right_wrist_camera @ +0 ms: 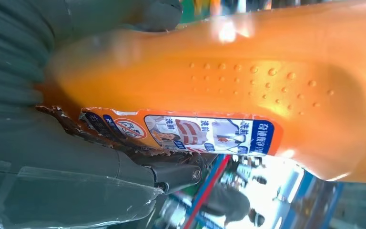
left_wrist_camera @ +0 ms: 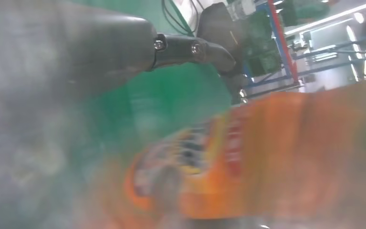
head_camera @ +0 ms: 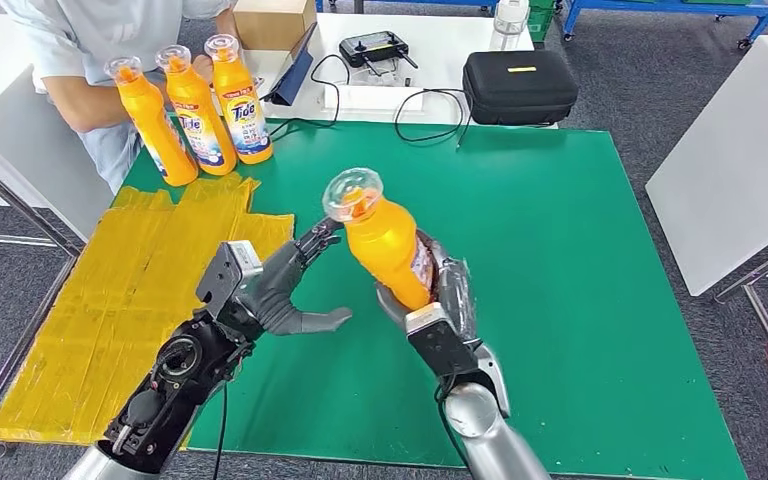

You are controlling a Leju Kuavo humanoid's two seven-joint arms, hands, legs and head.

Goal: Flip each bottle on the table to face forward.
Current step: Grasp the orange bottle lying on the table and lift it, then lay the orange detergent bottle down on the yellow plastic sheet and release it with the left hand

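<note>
My right hand (head_camera: 438,300) grips an orange Tide bottle (head_camera: 385,240) with a clear cap, lifted over the green mat (head_camera: 580,260) and tilted left. Up close in the right wrist view, the bottle (right_wrist_camera: 248,81) shows its side and a strip of label, clamped by the hand (right_wrist_camera: 52,157). My left hand (head_camera: 285,290) is open just left of the bottle, fingers spread toward its neck without holding it. In the left wrist view the bottle (left_wrist_camera: 267,157) is a blur beyond a fingertip (left_wrist_camera: 214,50). Three more orange Tide bottles (head_camera: 200,110) stand upright at the mat's far left corner.
A person (head_camera: 90,60) stands behind the three bottles at the far left. Yellow sheets (head_camera: 110,290) cover the mat's left side. Behind the mat, a white table carries a black case (head_camera: 518,86), a controller (head_camera: 380,46), cables and a cardboard box (head_camera: 272,22). Another white table (head_camera: 740,160) stands right.
</note>
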